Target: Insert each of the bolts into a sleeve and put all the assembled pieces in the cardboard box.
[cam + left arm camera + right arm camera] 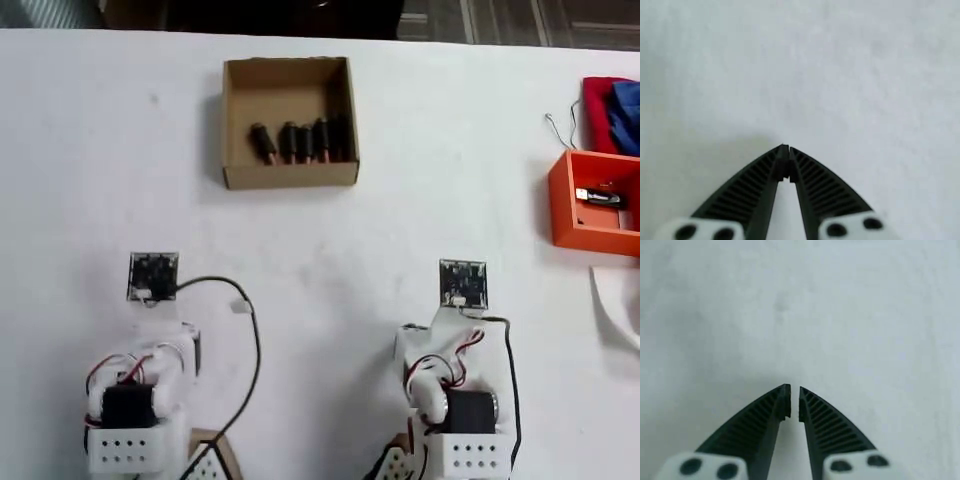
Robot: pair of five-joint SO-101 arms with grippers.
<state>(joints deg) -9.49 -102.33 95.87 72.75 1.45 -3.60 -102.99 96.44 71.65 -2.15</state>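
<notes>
The assembled pieces [300,142] lie in a row inside the cardboard box [290,176]. They are dark sleeves with what look like coppery bolt ends poking out toward the near wall. I count about five, though they sit so close together in the high view that the number is uncertain. No loose bolt or sleeve shows on the table [420,140], so I judge the task to be at or near its end, with nothing left to pick up.

The box is well ahead of both grippers, out toward the far side of the table. It is more nearly in line with one arm [135,400] than with the other arm [450,405]. Both arms are folded back at the near edge. That looks like a parked pose, which would keep them away from the box and its contents.

The left gripper [786,150] has its jaws pressed together at the tips and nothing between them. It hangs over bare table. The right gripper [794,390] is all but closed, with only a thin slit between its tips. It too grips nothing and has bare table beneath and ahead of it.

Off to the side, well apart from either gripper, an orange bin [585,232] sits near the table's edge with a red cloth [598,105] beyond it. Neither has any part in the task.
</notes>
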